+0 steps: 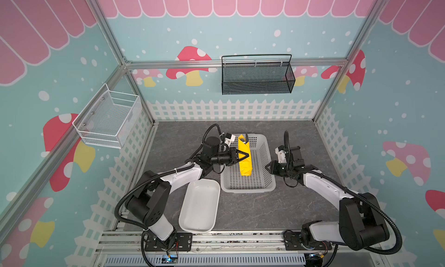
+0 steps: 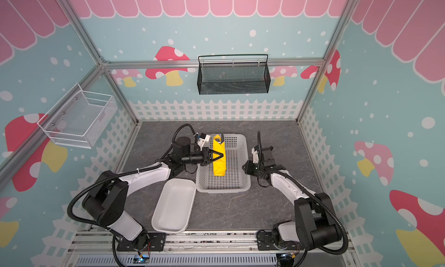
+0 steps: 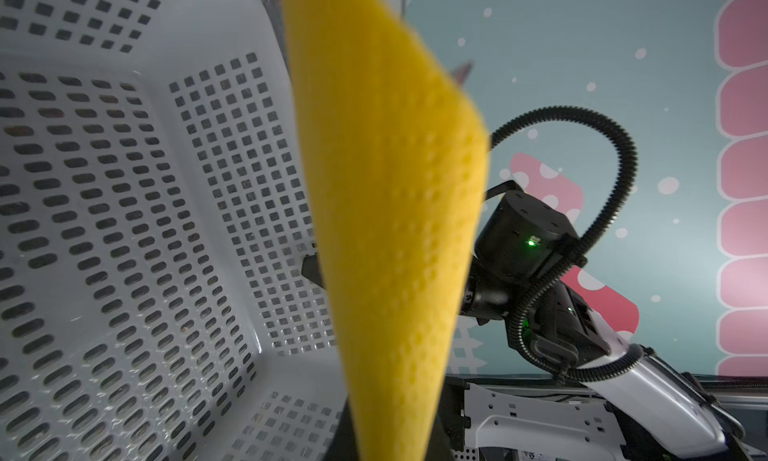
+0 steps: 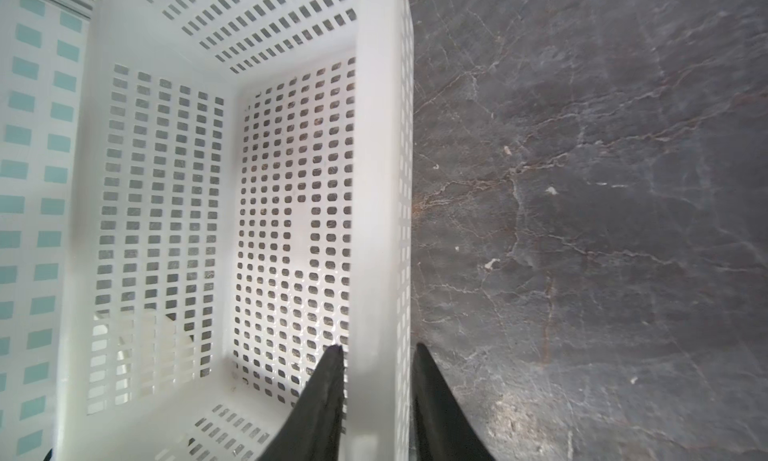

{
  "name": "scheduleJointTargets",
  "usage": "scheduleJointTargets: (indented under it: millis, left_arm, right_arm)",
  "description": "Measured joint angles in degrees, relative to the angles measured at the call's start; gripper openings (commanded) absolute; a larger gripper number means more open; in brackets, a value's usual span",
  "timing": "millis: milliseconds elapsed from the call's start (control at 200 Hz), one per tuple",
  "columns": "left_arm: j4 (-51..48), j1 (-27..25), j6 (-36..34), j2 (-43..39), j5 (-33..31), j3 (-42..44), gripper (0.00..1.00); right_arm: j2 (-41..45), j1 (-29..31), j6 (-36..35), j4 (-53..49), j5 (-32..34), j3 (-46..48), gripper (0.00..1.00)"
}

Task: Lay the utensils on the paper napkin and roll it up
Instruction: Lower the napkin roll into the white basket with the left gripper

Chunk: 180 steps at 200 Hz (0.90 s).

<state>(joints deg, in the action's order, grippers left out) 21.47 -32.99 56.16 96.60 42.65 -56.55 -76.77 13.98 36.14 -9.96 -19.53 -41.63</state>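
Left gripper (image 1: 247, 155) (image 2: 222, 155) is clamped tight on the napkin (image 1: 245, 164) (image 2: 219, 167), gripping the roll around its middle. The napkin is a rolled-up yellow bundle at the centre of both top views. It runs up-down in frame over the left half of the white basket (image 1: 248, 190) (image 2: 222, 190), and its upper end overlaps the basket's far rim. In the left wrist view the roll (image 3: 395, 230) fills the middle of the frame, blurred, with the basket wall (image 3: 124, 230) behind it.

Right gripper (image 1: 266, 167) (image 2: 243, 167) is at the basket's right wall. In the right wrist view (image 4: 378, 349) its jaws are slightly parted. The black fingers (image 4: 324, 396) stand one on each side of the rim (image 4: 382, 189) with a thin gap on each side, holding nothing.

A white tray (image 1: 199, 205) sits lower left of the basket on the grey table (image 1: 265, 210).
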Motion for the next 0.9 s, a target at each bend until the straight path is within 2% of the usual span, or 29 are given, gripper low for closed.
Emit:
scheduleJointTargets:
  millis: [125,360,555,901]
  left_arm:
    - [0.48,-1.57,0.72,6.43,-0.33,-2.71,0.0]
    - [1.09,-3.3,3.32,15.67,-0.85,-7.78,0.0]
    - [-0.37,-3.96,4.52,20.52,-2.21,-12.81,0.01]
    - [-9.25,-5.09,2.51,26.16,-4.85,-20.33,0.02]
  right_arm:
    - [2.23,0.0,0.61,-0.04,-0.5,0.0,0.42]
    - [5.46,0.0,0.74,-1.49,0.63,0.0,0.44]
    - [8.02,0.0,0.85,-2.16,1.64,0.0,0.45]
    - [9.94,0.0,1.62,-2.34,1.95,0.37,0.46]
